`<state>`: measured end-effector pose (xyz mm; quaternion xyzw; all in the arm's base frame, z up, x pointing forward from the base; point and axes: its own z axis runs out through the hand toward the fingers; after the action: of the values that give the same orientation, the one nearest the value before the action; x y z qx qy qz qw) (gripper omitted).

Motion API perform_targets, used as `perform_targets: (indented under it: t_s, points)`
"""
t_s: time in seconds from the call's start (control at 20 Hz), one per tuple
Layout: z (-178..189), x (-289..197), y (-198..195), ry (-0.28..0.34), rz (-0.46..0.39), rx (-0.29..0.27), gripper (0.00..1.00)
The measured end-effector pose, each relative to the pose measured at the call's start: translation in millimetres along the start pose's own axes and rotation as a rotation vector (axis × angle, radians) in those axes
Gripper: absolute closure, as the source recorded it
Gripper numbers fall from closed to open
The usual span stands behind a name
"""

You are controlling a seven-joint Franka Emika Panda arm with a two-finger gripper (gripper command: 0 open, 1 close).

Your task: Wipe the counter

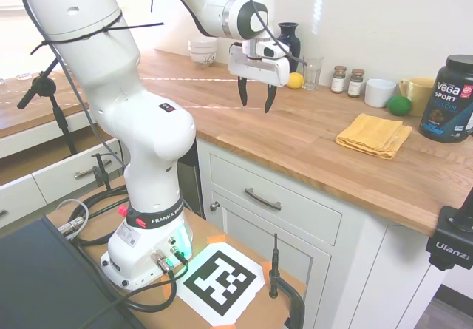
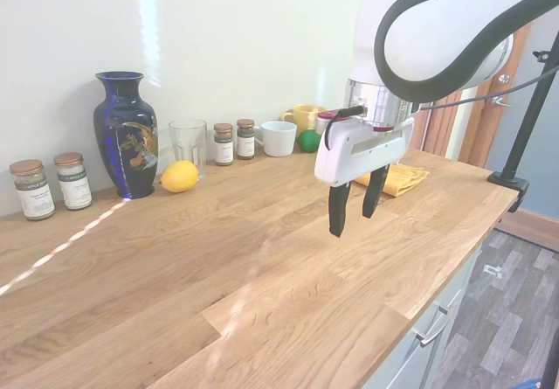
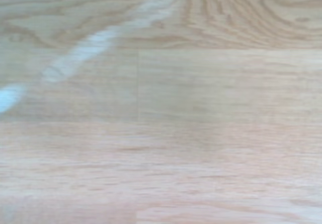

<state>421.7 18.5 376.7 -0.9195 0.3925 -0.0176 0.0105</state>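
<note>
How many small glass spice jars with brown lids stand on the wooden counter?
4. Two jars stand against the wall beside the dark blue vase; two stand between the clear drinking glass and the white mug. More may be hidden.

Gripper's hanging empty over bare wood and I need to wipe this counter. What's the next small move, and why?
Probably carry the gripper sideways along the counter toward the yellow folded cloth and stop above it. The fingers are open with nothing between them, the wrist view shows only bare wood, and the cloth lies untouched further down near the green round fruit.
</note>
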Motion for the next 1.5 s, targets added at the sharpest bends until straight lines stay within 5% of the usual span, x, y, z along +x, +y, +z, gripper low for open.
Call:
perform_targets:
  t_s: [0.6, 1.5]
  points:
    - [-1, 23, -6, 0.008, 0.048, 0.017, 0.0]
    - [-11, 268, 48, -0.066, 0.262, -0.006, 0.0]
